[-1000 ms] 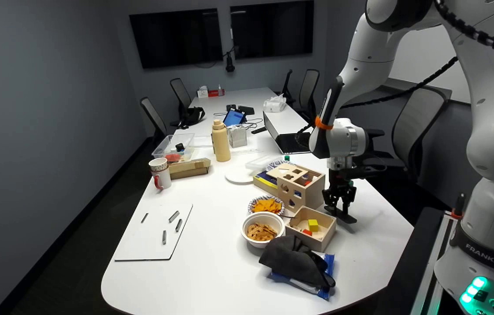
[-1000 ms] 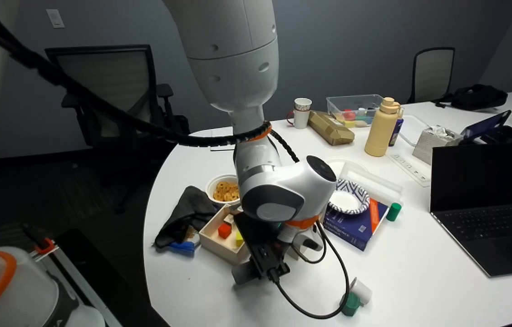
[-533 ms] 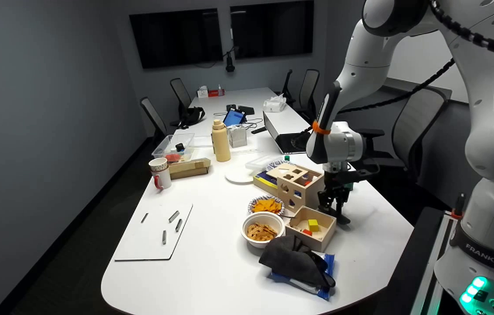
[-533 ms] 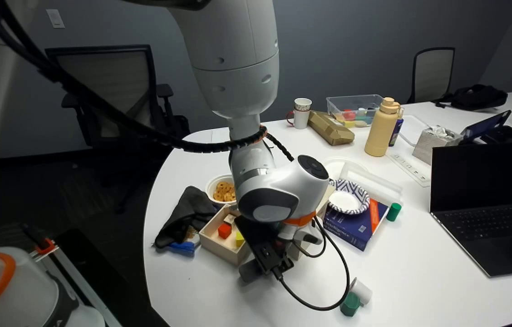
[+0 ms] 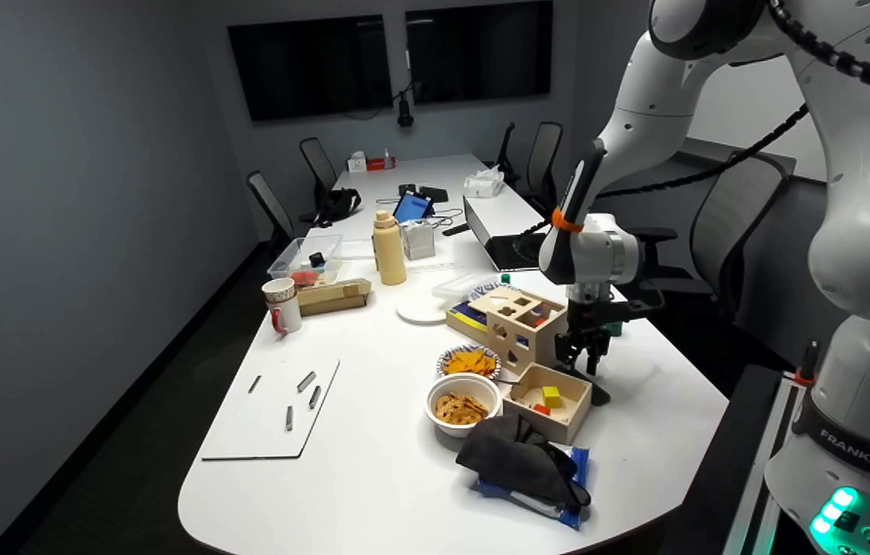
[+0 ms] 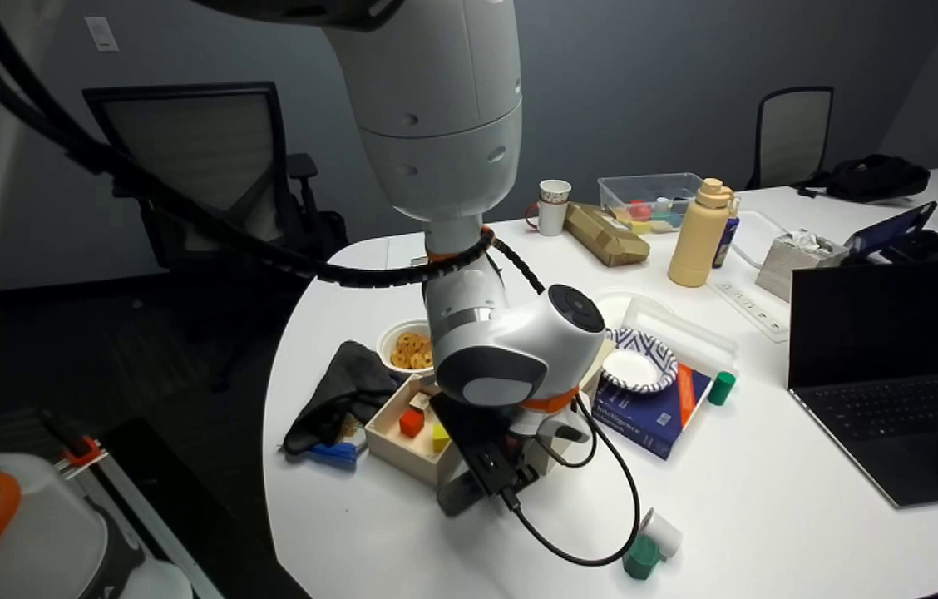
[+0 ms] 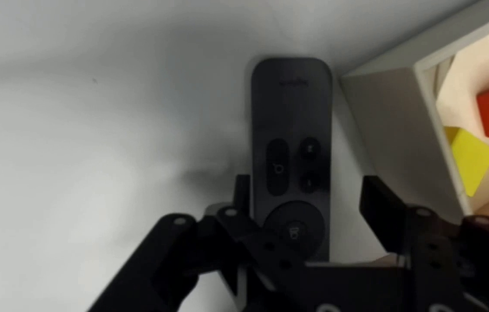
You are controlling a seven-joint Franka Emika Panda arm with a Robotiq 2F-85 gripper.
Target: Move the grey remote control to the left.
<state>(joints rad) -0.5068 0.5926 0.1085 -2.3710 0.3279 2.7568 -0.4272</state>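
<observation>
The dark grey remote control (image 7: 292, 108) lies flat on the white table, buttons up, in the wrist view. Its far end is close beside a corner of the wooden tray (image 7: 389, 117); I cannot tell if they touch. My gripper (image 7: 307, 195) is open with its fingers on either side of the remote. The left finger is right at the remote's left edge; a gap shows on the right. The gripper hides the remote's near end. In both exterior views one end of the remote (image 5: 599, 395) (image 6: 459, 495) sticks out below the gripper (image 5: 578, 358).
A wooden shape-sorter box (image 5: 524, 339) stands right beside the gripper. The tray holds red and yellow blocks. Bowls of snacks (image 5: 463, 405) and a dark cap (image 5: 520, 459) lie beyond the tray. A green block (image 6: 642, 557) and a laptop (image 6: 893, 416) are on the table.
My gripper has moved left in an exterior view, toward the shape-sorter box and tray. The remote has shifted with it and turned slightly. The shape-sorter box has shifted slightly left.
</observation>
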